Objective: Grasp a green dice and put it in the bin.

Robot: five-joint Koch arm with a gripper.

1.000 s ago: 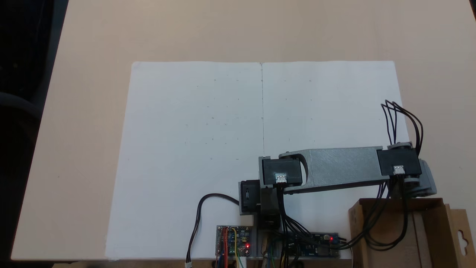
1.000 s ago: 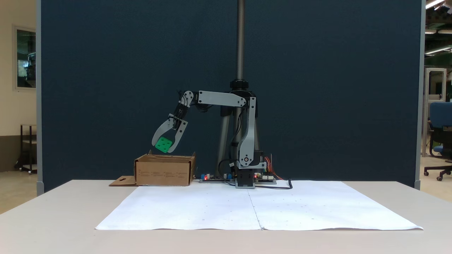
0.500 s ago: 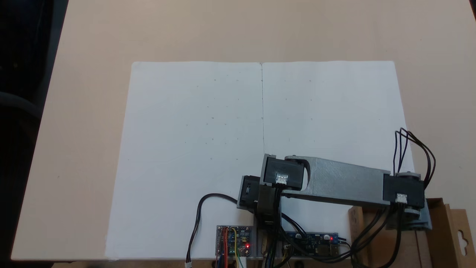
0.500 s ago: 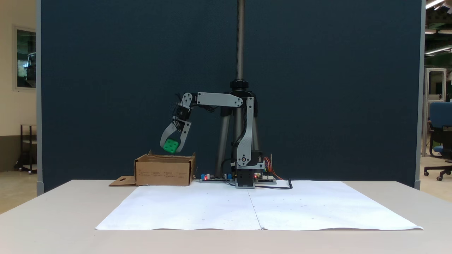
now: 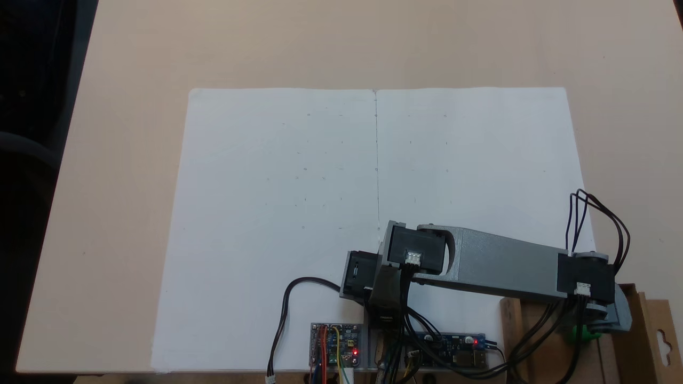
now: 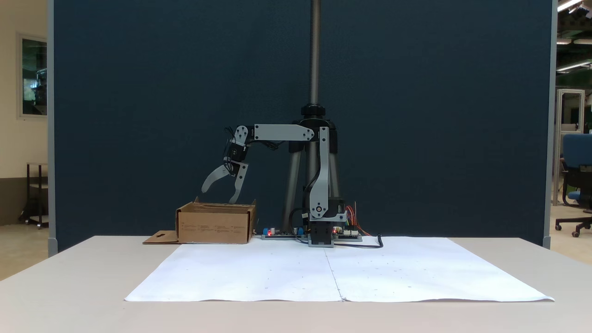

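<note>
**Jaws spread above the box, green die inside**

The grey plastic jaws (image 6: 217, 195) hang spread wide and empty just above the brown corrugated cardboard bin (image 6: 215, 225), tips pointing down toward its open top. Beneath them, in a fixed view from above, the small green die (image 5: 581, 334) lies inside the bin (image 5: 653, 330), partly hidden by the wrist and black cables. Faint print on the bin's front wall is too small to read. The bin sits mostly on a corner of the white paper sheets (image 6: 337, 273).
</note>
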